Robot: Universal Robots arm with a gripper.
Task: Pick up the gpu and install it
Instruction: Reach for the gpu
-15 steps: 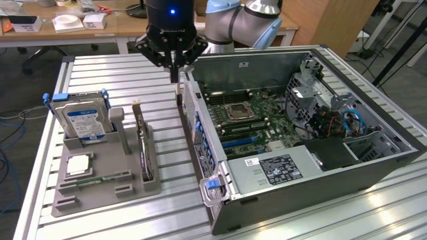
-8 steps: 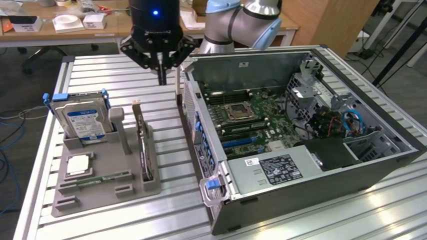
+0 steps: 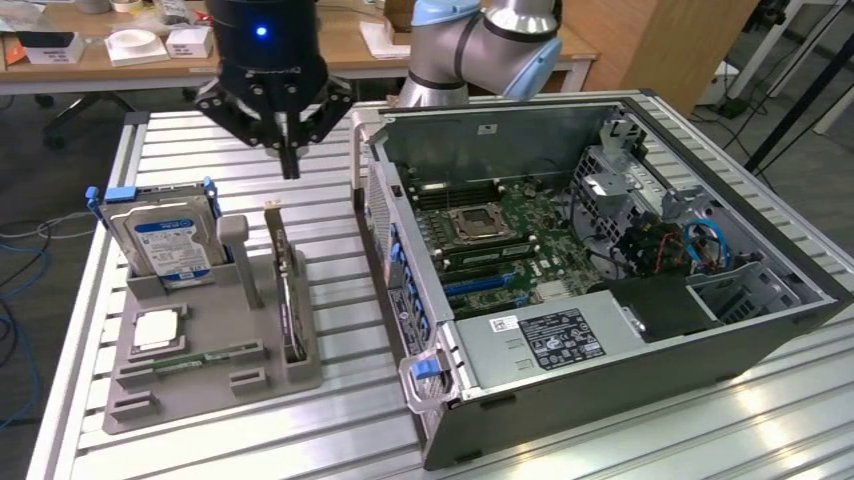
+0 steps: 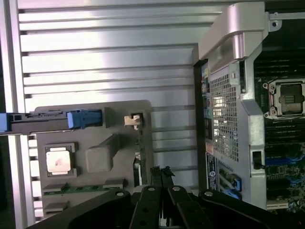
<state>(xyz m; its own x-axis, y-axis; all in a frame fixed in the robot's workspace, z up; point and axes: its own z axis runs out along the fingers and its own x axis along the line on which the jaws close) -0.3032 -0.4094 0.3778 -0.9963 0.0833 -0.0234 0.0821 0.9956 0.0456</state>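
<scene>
**Gripper (image 3: pixel 288 165) shut and empty above gpu (image 3: pixel 283 290)**

Open computer case (image 3: pixel 667 370) is lying on its side. Grey holder (image 3: pixel 220 350) is sitting at its 9 o'clock in the exterior view. Gripper is hanging with fingers pinched together, gripping nothing, at the gpu's 12 o'clock. Gpu is standing edge-on, slim and black, in the holder's slot.

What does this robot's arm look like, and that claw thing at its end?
The arm is silver-grey tubing with pale blue joint caps. Its gripper is black: a round body with a small blue light, angular linkages with silver bolts, tapering to slim jaws.
</scene>
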